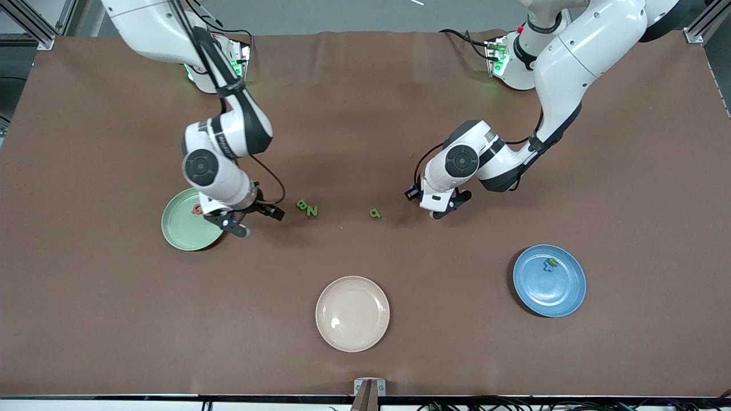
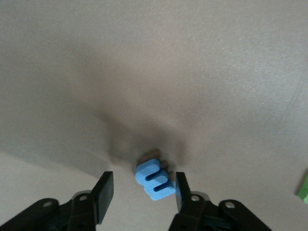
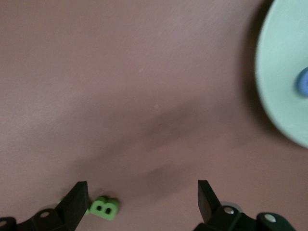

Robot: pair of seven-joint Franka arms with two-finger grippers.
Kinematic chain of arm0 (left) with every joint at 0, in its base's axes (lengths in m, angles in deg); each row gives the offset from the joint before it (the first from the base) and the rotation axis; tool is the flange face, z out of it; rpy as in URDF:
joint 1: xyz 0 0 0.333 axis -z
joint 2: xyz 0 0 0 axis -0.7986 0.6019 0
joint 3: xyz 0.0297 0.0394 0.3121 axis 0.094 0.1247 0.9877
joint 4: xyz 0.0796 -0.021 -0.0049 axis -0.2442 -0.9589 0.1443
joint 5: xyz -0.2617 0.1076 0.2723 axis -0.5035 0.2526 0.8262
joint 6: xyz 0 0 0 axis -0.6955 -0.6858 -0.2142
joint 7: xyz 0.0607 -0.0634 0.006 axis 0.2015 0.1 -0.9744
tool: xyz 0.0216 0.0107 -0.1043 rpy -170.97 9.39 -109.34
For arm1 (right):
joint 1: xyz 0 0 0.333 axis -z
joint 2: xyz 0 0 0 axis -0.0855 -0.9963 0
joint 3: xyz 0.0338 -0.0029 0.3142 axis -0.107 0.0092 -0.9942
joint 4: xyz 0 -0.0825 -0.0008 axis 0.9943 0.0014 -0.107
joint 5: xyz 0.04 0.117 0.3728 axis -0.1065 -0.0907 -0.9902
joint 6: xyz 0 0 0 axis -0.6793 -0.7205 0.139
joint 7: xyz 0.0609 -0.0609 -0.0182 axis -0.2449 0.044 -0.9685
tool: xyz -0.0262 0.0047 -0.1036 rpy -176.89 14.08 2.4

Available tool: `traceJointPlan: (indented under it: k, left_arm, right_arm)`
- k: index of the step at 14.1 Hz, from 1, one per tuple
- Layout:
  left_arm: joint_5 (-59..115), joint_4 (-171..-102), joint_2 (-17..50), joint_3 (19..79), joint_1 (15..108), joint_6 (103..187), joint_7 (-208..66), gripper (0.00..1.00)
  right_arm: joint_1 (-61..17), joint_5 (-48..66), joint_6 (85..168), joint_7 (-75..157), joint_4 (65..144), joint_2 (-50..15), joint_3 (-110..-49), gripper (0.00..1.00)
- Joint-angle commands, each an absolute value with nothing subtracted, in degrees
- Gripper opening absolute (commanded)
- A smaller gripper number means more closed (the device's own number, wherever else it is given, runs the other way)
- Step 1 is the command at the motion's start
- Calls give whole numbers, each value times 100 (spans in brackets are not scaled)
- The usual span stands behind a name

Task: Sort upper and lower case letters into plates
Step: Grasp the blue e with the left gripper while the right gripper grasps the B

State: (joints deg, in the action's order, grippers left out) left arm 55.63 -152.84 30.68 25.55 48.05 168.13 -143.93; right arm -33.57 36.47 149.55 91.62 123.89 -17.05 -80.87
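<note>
A small blue letter m (image 2: 155,179) lies on the brown table between the jaws of my left gripper (image 2: 143,190), close against one finger (image 2: 182,190) and with a gap to the other; the jaws stand partly apart. In the front view that gripper (image 1: 427,204) hides the m. My right gripper (image 3: 142,197) is open wide and low over the table between the mint green plate (image 1: 181,233) and a green B (image 3: 104,208). The green B (image 1: 302,204) and green N (image 1: 312,210) lie together; a small green letter (image 1: 374,213) lies alone. The mint plate holds a red letter (image 1: 197,209) and a blue one (image 3: 302,82). The blue plate (image 1: 562,291) holds a green letter (image 1: 552,262).
A cream-beige plate (image 1: 352,313) sits nearest the front camera, midway along the table. The brown cloth covers the whole table, and both arms reach in from their bases.
</note>
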Motion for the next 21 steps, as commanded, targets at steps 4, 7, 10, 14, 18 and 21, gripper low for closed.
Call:
traceJointPlan:
  k: [4,7,10,14,18,21]
  left_arm:
    - [5662,-15374,3109,2552,4807,17068,-14537,57]
    - [5662,-15374,3135,2552,4816,17068,-14537,45]
    - [5662,-15365,3162,2560,4842,17068,-14528,34]
    - [5671,-15269,3127,2622,4851,17068,-14476,9]
    - [5845,-14559,3039,2640,4711,16823,-14362,3]
    - [6163,-13759,3065,2859,4711,16138,-13845,2]
  right_arm:
    - [-3733,3615,15679,10083,12421,-2204,-8021,100]
    - [-3874,3624,15837,10540,12429,-2371,-8012,100]
    - [-4014,3624,15837,10769,12447,-2380,-8021,97]
    - [-4182,3624,15837,10980,12456,-2398,-8021,95]
    - [-4279,3633,15828,11104,12456,-2398,-8021,91]
    - [-4279,3659,15802,11095,12456,-2389,-8021,66]
